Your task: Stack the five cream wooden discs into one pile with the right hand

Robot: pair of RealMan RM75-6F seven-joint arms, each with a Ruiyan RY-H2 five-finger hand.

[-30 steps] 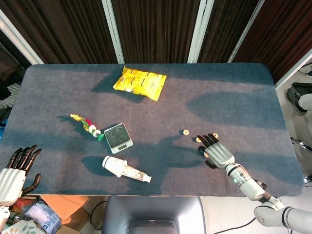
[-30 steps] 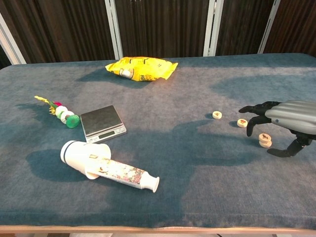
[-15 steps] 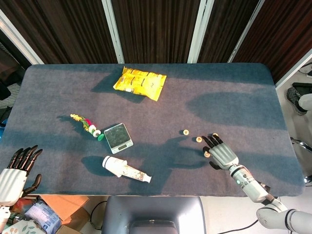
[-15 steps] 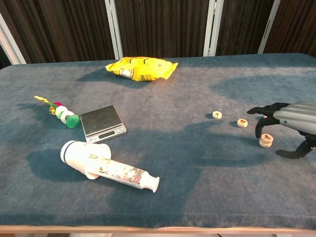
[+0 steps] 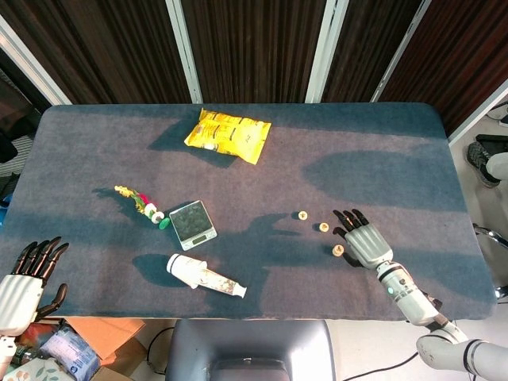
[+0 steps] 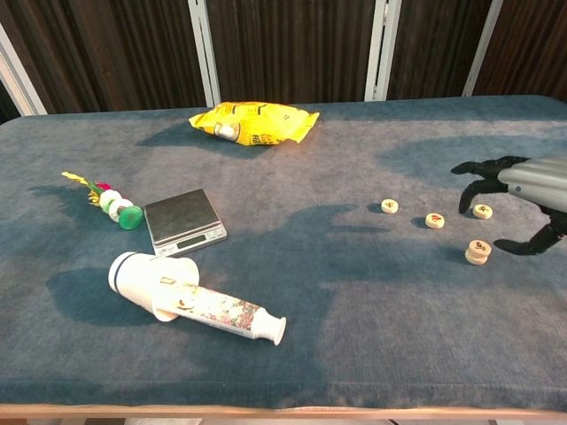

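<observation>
Your right robot hand [image 6: 518, 190] hovers empty, fingers spread, over a single disc [image 6: 483, 211]. A short pile [image 6: 477, 251] (apparently two discs) stands beside it; two loose discs [image 6: 434, 220] lie left on the table [image 6: 354, 336], unstacked.

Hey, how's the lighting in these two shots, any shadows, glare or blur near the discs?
Head view: sharp, soft broad shadows across the table, one dark patch left of the discs. Chest view: no glare, same shadows; right hand cut off at the frame edge, discs clear.
</observation>
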